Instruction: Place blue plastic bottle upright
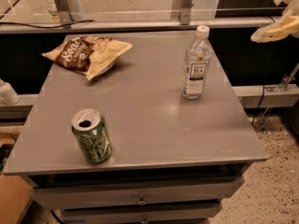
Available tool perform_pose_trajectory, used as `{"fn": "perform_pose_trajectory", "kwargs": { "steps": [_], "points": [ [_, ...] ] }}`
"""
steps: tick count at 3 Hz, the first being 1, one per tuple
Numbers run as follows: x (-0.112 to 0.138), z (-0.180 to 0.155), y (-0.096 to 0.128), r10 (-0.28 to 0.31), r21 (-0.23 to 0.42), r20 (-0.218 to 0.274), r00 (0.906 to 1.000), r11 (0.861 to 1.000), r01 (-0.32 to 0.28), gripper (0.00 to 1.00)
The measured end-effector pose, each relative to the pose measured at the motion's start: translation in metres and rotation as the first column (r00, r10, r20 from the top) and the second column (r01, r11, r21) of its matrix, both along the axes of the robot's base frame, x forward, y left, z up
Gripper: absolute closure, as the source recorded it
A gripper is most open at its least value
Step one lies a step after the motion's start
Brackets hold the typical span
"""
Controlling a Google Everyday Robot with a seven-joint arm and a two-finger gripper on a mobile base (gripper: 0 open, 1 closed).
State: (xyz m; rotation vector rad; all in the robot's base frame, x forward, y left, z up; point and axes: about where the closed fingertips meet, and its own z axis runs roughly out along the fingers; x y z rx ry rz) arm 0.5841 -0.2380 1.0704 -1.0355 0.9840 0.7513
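The blue plastic bottle (195, 64) stands upright on the grey table (145, 120), near its right edge, white cap on top, label facing me. My gripper (279, 10) is at the top right corner of the view, above and to the right of the bottle and well apart from it. Its pale fingers (273, 29) are spread and hold nothing.
A green soda can (91, 136) stands near the table's front left. A crumpled chip bag (86, 53) lies at the back left. A rail with metal posts (187, 6) runs behind the table. Speckled floor lies to the right.
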Motion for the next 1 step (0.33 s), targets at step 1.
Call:
{"fn": "perform_pose_trajectory", "kwargs": {
  "steps": [1],
  "points": [
    [-0.0002, 0.0031, -0.001, -0.003, 0.001, 0.006, 1.0, 1.0, 0.003, 0.0]
  ]
}}
